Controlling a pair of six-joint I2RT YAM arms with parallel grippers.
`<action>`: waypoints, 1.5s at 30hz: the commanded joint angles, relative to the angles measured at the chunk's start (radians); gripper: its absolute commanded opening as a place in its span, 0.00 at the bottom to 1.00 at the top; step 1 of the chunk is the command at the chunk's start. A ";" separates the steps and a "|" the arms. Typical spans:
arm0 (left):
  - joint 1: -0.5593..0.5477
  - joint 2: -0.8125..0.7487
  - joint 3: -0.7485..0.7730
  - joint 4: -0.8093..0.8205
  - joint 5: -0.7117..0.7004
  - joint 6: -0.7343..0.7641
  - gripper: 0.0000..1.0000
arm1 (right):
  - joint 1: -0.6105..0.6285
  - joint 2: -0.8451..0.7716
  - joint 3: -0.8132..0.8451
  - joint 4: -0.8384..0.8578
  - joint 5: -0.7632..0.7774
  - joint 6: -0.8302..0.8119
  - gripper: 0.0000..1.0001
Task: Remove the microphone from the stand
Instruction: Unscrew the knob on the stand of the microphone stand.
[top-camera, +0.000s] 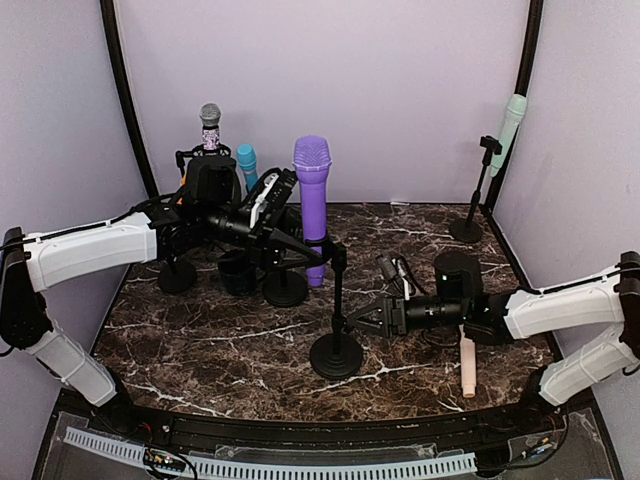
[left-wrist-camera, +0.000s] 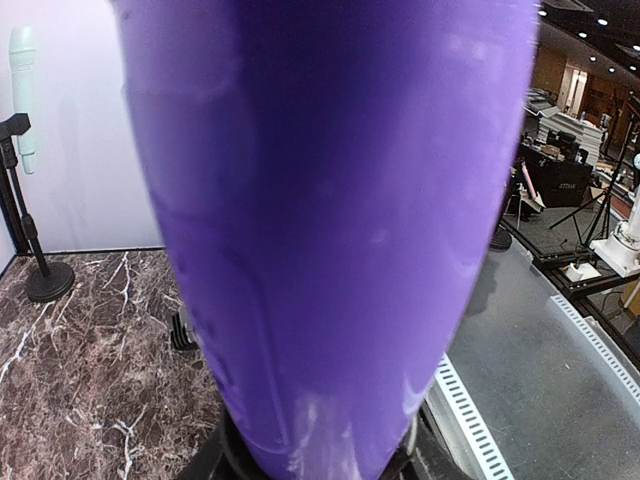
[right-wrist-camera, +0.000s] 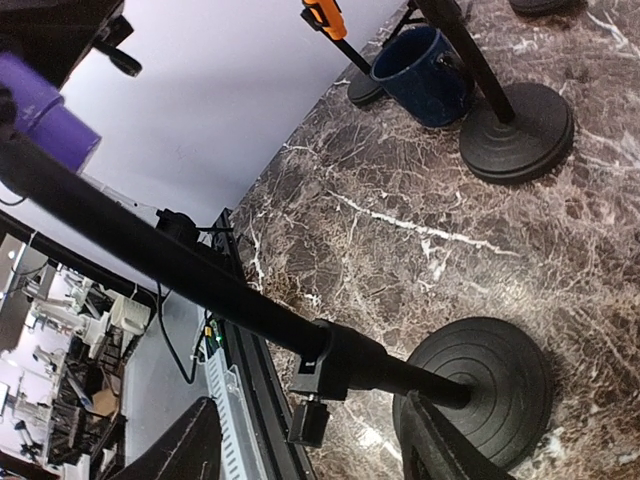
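Extraction step — left hand (top-camera: 300, 245) clenched on purple microphone (top-camera: 312, 185); right hand (top-camera: 358, 322) released, straddling the stand (top-camera: 338, 300) low on its pole; next move probably — brace stand, lift microphone clear.

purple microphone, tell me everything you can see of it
The purple microphone is one solid colour, smooth and plastic-looking, with a ridged rounded head above a body that tapers downward. It stands nearly upright, head up, above the middle of the marble table. The left claw is closed on its lower body; in the left wrist view the body fills the frame. Its bottom end lies by the top of the black stand; whether it sits in the clip cannot be told.
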 joint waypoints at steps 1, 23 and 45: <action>0.006 0.021 -0.047 -0.149 -0.028 0.002 0.00 | -0.007 0.020 0.056 -0.008 -0.025 -0.021 0.51; 0.007 0.022 -0.049 -0.150 -0.028 0.004 0.00 | 0.059 0.027 0.070 -0.106 0.087 -0.074 0.27; 0.006 0.008 -0.058 -0.142 -0.038 0.005 0.00 | 0.252 -0.065 0.175 -0.388 0.568 -0.276 0.00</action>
